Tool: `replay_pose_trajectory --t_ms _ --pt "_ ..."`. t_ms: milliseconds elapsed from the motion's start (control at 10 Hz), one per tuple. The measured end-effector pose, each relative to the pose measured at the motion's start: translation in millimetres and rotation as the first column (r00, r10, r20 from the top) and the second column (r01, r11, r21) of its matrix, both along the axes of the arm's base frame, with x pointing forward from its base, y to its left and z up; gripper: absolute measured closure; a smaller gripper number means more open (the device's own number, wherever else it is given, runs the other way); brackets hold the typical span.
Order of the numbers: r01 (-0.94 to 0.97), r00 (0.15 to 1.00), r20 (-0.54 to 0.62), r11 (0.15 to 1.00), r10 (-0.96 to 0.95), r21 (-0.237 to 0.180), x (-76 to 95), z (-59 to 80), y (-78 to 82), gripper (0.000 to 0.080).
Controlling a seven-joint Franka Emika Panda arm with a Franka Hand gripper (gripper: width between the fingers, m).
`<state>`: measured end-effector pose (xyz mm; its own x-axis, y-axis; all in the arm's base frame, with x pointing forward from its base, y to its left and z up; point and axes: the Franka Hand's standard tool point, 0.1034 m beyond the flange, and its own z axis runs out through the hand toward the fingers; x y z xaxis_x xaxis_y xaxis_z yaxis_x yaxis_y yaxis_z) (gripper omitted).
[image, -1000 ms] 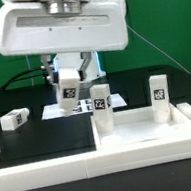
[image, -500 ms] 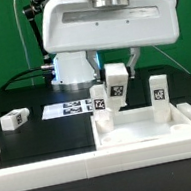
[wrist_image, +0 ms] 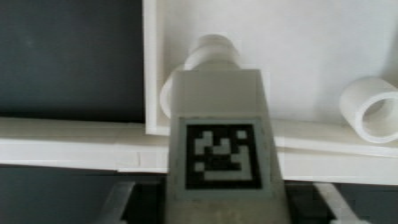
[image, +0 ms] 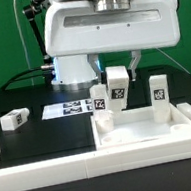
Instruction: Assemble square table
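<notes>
Counted in the exterior view: one tabletop (image: pixel 156 133), four legs, one marker board (image: pixel 70 109), one gripper (image: pixel 116 73). White rails (image: pixel 46 171) are seen along the near edge; their number cannot be told.

The tabletop is a white square tray with a raised rim, lying on the black table (image: pixel 39 134) toward the exterior view's right, just behind the rails. Each leg is a small white block with a black-white tag.

- The left upright leg (image: pixel 102 100) is stood at the tabletop's far corner on the exterior view's left.
- The right upright leg (image: pixel 160 91) is stood at the far corner on the exterior view's right.
- The lying leg (image: pixel 11 119) is found on its side on the table, well apart, at the exterior view's left.
- The held leg (image: pixel 117 88) is pinched in the gripper, tilted, hanging above the tabletop's near part, seen in the exterior view between the two upright legs and near the left one.

Only the exterior view shows all four legs and the marker board. The wrist view shows the held leg (wrist_image: pixel 217 120) close up, with its tag facing the camera and a rounded tip at its far end. A white ring-shaped piece (wrist_image: pixel 374 108) is also seen there; what it is cannot be told. The fingers are seen in the exterior view.
</notes>
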<state>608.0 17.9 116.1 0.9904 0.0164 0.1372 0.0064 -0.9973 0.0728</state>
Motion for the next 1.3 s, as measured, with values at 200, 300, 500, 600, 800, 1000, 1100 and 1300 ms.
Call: replay_pose_trajectory --t_ms 200,300,500,600,800,1000,1100,1300 --pt "0.04 0.999 0.014 0.999 -0.04 0.025 0.4 -4.1 37.7 0.0509" --pt "0.079 0.997 0.014 0.996 -0.079 0.039 2.0 -4.1 56.1 0.0509" --pt "0.062 0.996 0.059 0.997 -0.065 0.042 7.9 -2.9 63.1 0.0509" --pt "0.067 0.996 0.052 0.997 -0.069 0.041 5.9 -4.7 62.4 0.0509" --pt "0.036 0.967 0.25 0.997 -0.051 0.061 13.9 -1.1 68.8 0.0509" --pt "0.011 0.927 0.372 0.997 -0.038 0.075 8.8 -1.0 77.0 0.0509" --pt "0.004 0.913 0.406 0.997 -0.037 0.08 10.4 -0.8 80.7 0.0509" --pt "-0.013 0.91 0.415 0.997 -0.021 0.077 10.7 -2.0 87.9 0.0509"
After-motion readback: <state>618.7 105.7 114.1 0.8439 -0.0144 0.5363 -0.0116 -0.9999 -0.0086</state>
